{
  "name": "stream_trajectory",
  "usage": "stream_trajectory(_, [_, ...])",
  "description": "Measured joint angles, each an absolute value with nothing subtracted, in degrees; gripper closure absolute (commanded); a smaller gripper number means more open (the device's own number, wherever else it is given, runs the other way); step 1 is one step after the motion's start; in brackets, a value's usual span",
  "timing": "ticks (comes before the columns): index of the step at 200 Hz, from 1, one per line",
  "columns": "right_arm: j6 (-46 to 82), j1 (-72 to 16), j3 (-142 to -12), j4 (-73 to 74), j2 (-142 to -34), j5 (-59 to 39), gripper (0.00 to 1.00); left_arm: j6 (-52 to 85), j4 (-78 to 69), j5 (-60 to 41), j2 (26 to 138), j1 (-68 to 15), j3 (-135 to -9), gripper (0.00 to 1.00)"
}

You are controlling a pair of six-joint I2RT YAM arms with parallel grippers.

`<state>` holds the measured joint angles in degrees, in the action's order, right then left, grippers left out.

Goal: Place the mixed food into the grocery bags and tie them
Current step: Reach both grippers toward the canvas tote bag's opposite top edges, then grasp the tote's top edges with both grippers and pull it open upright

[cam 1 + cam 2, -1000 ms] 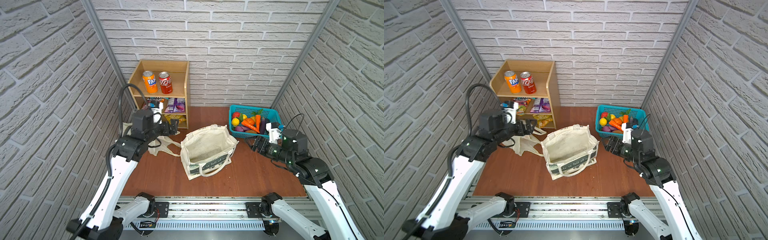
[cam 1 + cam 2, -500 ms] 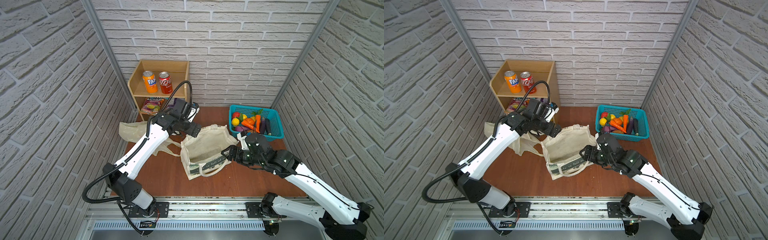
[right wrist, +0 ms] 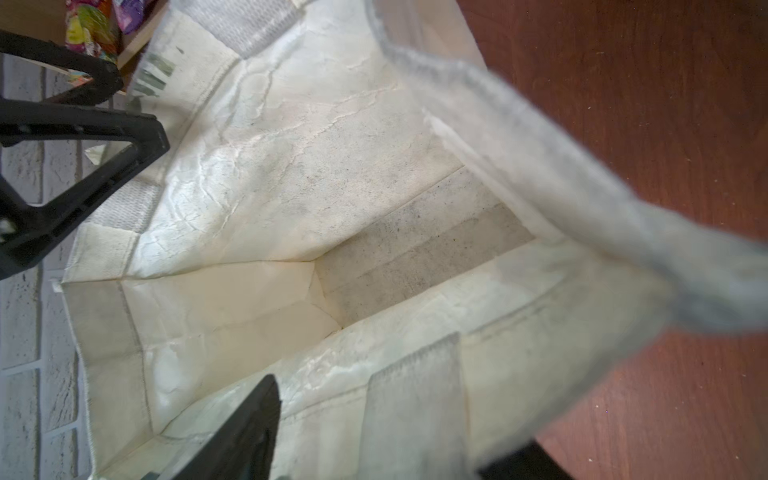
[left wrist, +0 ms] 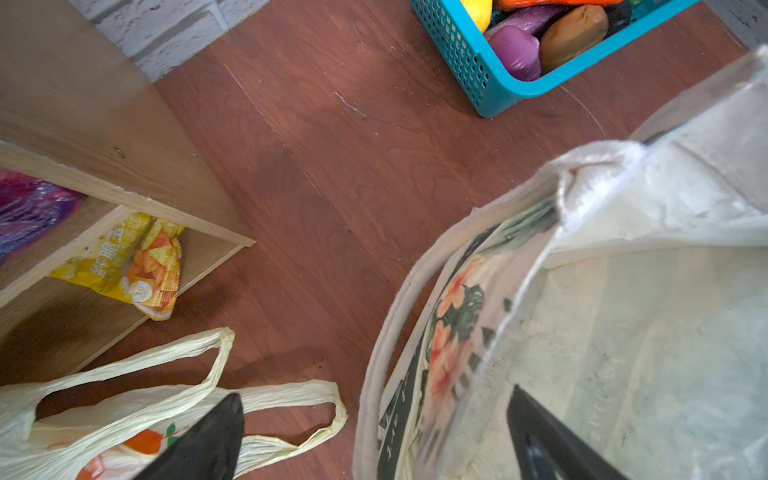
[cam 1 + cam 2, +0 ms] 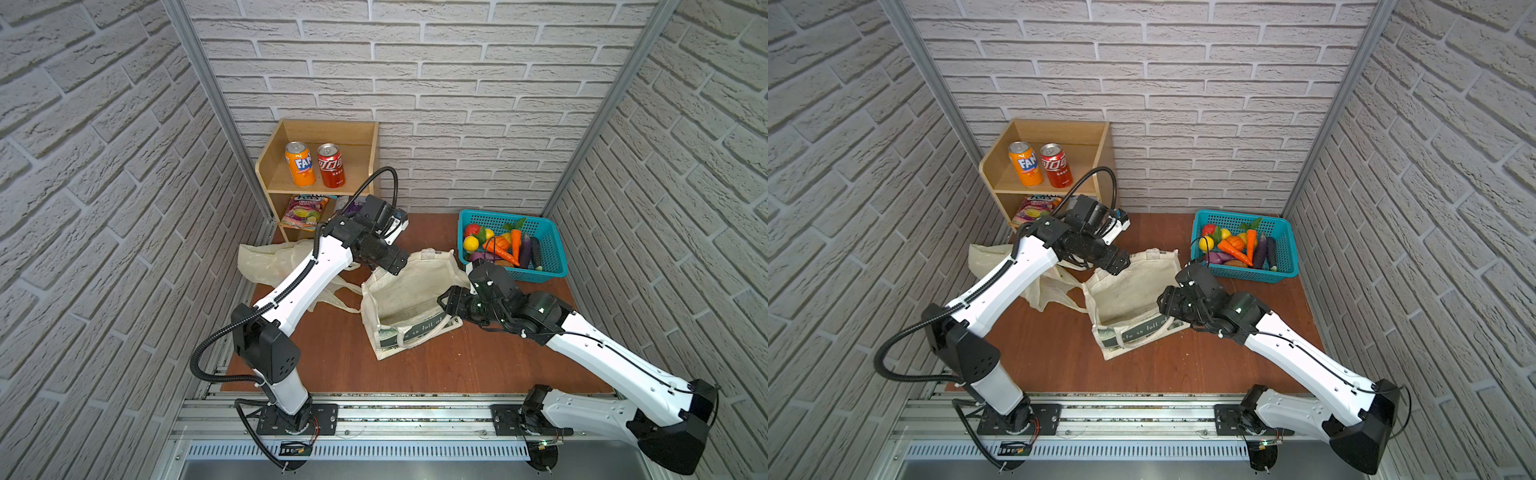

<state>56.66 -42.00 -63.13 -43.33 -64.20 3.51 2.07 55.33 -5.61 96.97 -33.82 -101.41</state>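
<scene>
**Tote.** The canvas tote (image 5: pixel 409 305) stands upright at mid-table with its mouth facing up. Its long axis runs across both top views, the right end set slightly farther back. The lettered band (image 5: pixel 415 332) faces the arm bases.

**Left gripper.** The left gripper (image 5: pixel 392 267) sits at the tote's far-left rim corner, jaws spread wide. Only the left wrist view shows that one finger (image 4: pixel 208 436) hangs outside over the plastic bag (image 4: pixel 124 399). The other finger (image 4: pixel 552 444) is inside the tote, with the rim passing between them.

**Right gripper.** The right gripper (image 5: pixel 443 301) is at the tote's right end. The right wrist view places one finger (image 3: pixel 245 432) inside the tote, against its creased lining. The tote's wall lies between the partly parted jaws. The cloth is not yet pinched.

**Food.**
- The orange soda can (image 5: pixel 300 164) stands upright on the shelf (image 5: pixel 324 129) beside the red cola can (image 5: pixel 331 165), well behind the left gripper.
- The purple packet (image 4: pixel 25 208) lies one level lower.
- The toy carrots (image 5: pixel 497 250) lie in the basket (image 5: pixel 536 275), just beyond the right gripper.
</scene>
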Motion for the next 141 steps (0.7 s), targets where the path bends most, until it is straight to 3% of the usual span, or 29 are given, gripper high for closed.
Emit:
stream_trajectory(30, [54.2, -40.6, -64.4, -43.1, -66.5, 2.9, 0.84, 2.7, 54.5, -10.2, 97.1, -33.3, -100.4, 0.63])
stream_trajectory(55, [51.2, -36.5, -66.9, -43.4, -68.6, -0.8, 0.94, 5.0, 51.7, -14.4, 96.5, -31.8, -97.8, 0.99])
stream_trajectory(102, [40.1, -26.6, -80.2, -47.0, -78.6, -12.7, 0.94, 14.9, 41.9, -18.2, 90.5, -30.4, -89.7, 1.0])
stream_trajectory(141, [29.9, -23.4, -92.4, -51.2, -88.5, -18.1, 0.94, 27.7, 32.3, -13.9, 83.9, -32.3, -81.3, 1.0])
